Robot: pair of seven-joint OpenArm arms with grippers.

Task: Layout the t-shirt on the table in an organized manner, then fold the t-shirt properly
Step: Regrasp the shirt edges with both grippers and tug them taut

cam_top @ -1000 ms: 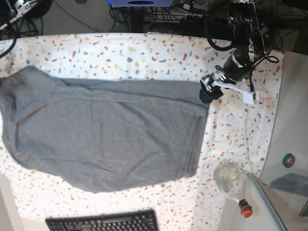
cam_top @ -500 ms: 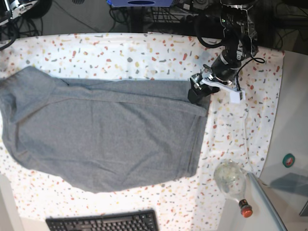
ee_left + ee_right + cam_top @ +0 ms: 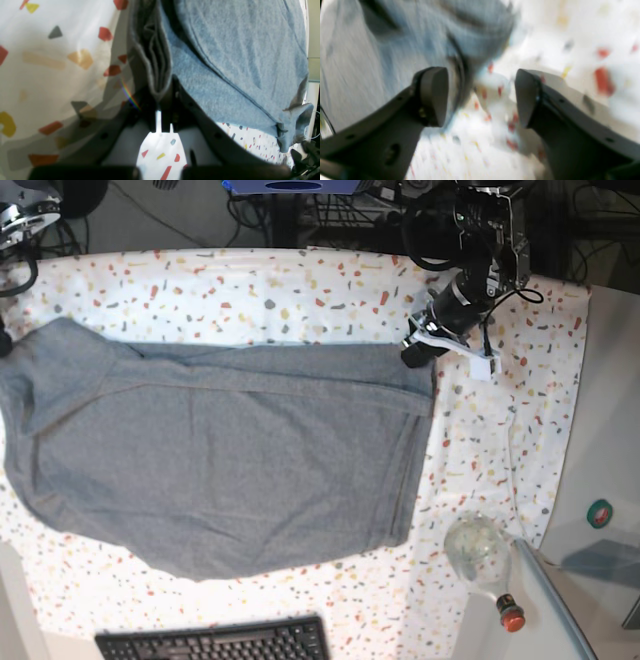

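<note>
Right gripper: at the far left edge of the base view, barely showing there; in its wrist view the two dark fingers stand well apart, nothing between them, picture blurred.
T-shirt: spread flat across the table, sleeve end toward the right gripper, hem end toward the left gripper; in the right wrist view grey cloth lies just beyond and beside the left-hand finger, not between the pair.
Table: speckled white cloth, bare between and beyond the right gripper's fingers.
Keyboard: at the near edge, below the t-shirt.
Left gripper: at the t-shirt's upper corner; fingers pressed together, clamped on a bunched fold of grey hem that rises straight out from the fingertips.
Bottle: clear, red cap, well apart from the left gripper, off the hem's lower corner.
</note>
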